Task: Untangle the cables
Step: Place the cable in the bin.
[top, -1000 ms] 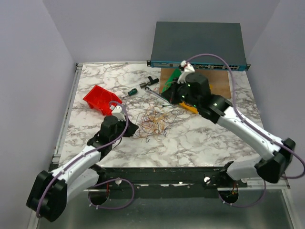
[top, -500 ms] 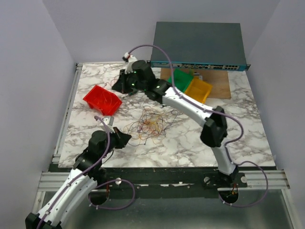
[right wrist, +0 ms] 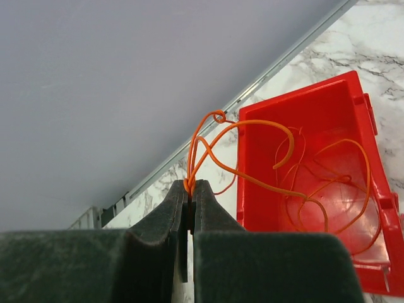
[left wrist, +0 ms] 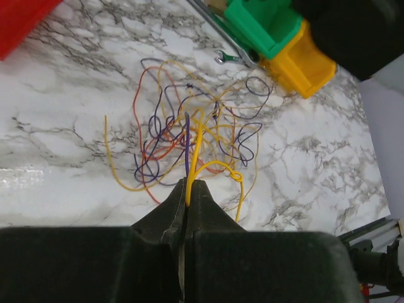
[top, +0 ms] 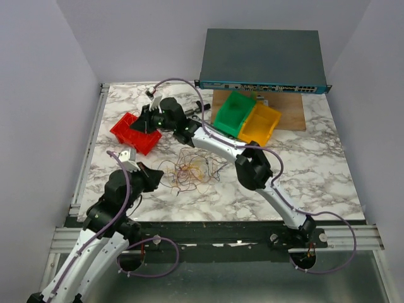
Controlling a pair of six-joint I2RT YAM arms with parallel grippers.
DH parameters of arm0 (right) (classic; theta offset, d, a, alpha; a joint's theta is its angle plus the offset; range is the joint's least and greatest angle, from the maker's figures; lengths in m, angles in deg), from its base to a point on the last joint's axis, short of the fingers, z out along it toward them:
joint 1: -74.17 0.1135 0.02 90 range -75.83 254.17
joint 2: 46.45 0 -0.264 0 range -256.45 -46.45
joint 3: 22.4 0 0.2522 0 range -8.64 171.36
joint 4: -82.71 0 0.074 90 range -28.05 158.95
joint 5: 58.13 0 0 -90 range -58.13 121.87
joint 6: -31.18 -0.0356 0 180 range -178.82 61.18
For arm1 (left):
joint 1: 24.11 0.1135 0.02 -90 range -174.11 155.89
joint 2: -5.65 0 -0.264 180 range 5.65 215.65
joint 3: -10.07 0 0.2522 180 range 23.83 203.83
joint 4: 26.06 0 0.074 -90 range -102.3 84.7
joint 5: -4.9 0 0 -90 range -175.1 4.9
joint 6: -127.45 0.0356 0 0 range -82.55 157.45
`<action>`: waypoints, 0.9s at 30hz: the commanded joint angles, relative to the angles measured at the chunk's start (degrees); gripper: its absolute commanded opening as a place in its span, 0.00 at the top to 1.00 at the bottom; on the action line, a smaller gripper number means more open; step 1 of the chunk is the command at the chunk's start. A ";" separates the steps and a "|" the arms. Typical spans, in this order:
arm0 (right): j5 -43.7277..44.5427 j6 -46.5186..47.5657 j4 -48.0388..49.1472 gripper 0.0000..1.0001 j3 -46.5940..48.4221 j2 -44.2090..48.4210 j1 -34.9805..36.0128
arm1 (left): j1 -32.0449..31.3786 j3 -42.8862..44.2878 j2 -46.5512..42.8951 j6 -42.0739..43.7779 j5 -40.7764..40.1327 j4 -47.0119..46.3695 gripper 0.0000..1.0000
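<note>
Shift: right gripper [right wrist: 189, 183] crossed from green bin [top: 232, 113] to red bin [right wrist: 303, 95], jaws clamped on orange wire [right wrist: 259, 122] dangling inside. Left gripper [left wrist: 187, 186] drew back, pinching yellow wire [left wrist: 196, 158] at tangle [left wrist: 189, 126] edge, mid-table. One strand freed; release likely next.

cables [top: 189, 169] mid-table, a few in lone bin [top: 129, 134] behind-left | twin bins [top: 235, 113] behind-right, touching each other

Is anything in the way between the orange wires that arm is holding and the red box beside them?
Nothing visible is. The right tool is shut on the orange wires, and their loops hang over the open red bin. Only thin orange wires lie inside it.
</note>
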 commanded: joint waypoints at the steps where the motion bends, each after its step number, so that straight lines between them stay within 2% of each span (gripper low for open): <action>1: -1.74 -0.73 7.21 0.99 4.88 -5.87 -0.10 | -0.18 7.56 2.53 1.68 -6.28 7.06 1.00; 5: -0.09 -0.62 9.86 1.00 5.55 -9.52 -0.10 | -0.10 12.81 6.32 3.54 -8.21 11.56 1.00; 10: 4.91 -0.88 11.09 0.99 6.18 -12.44 -0.13 | -0.14 14.33 7.40 5.00 -8.59 10.72 1.00; 18: 16.52 -1.92 12.06 0.99 1.23 -9.02 -0.10 | -0.15 15.66 11.23 6.96 -7.17 9.64 1.00; 27: 20.38 -1.39 11.33 0.99 0.50 -4.60 -0.21 | -0.18 15.01 13.43 7.45 -6.76 8.35 1.00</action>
